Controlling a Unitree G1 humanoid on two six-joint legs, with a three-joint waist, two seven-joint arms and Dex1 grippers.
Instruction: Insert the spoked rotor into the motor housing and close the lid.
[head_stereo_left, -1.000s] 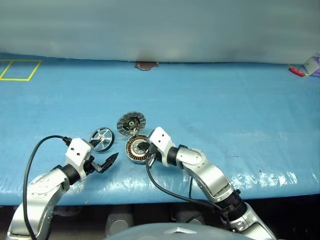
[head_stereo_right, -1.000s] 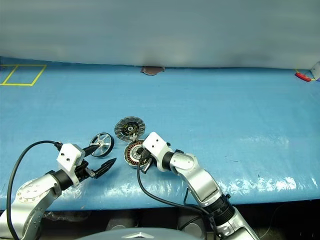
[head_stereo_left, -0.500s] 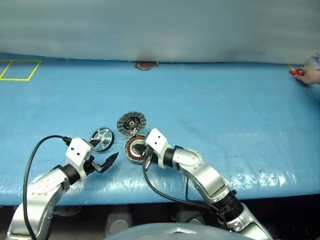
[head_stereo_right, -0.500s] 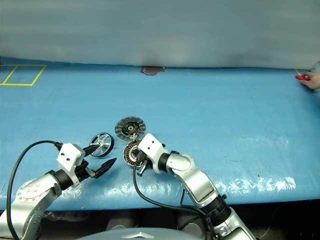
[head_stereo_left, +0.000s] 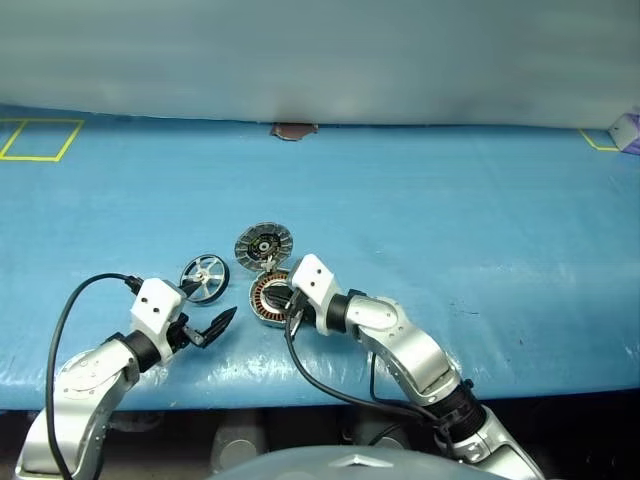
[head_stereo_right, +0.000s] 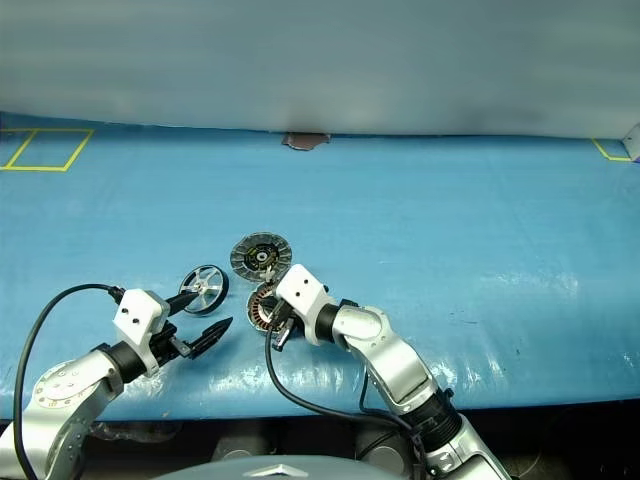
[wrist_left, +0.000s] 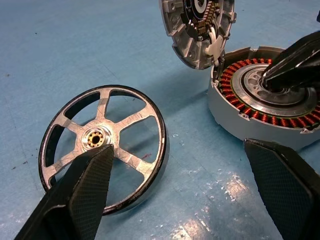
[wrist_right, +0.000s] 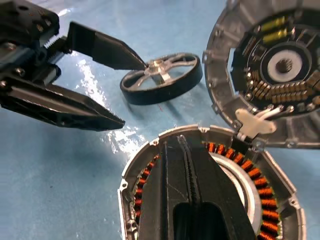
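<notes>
Now, count on blue table (head_stereo_left: 450, 200): one spoked rotor (head_stereo_left: 204, 272), one motor housing (head_stereo_left: 269, 297), one lid (head_stereo_left: 263, 245). Rotor lies tilted, roughly 9 o'clock of housing, apart from it. Lid stands open at housing's 12 o'clock, joined at rim, inner face showing. My left gripper (head_stereo_left: 207, 314) spread wide, holding nothing, one fingertip at rotor's hub, other on near side toward housing. My right gripper (wrist_right: 186, 165) pressed together, empty, tips over housing's silver centre; contact unclear. Copper windings ring centre.
</notes>
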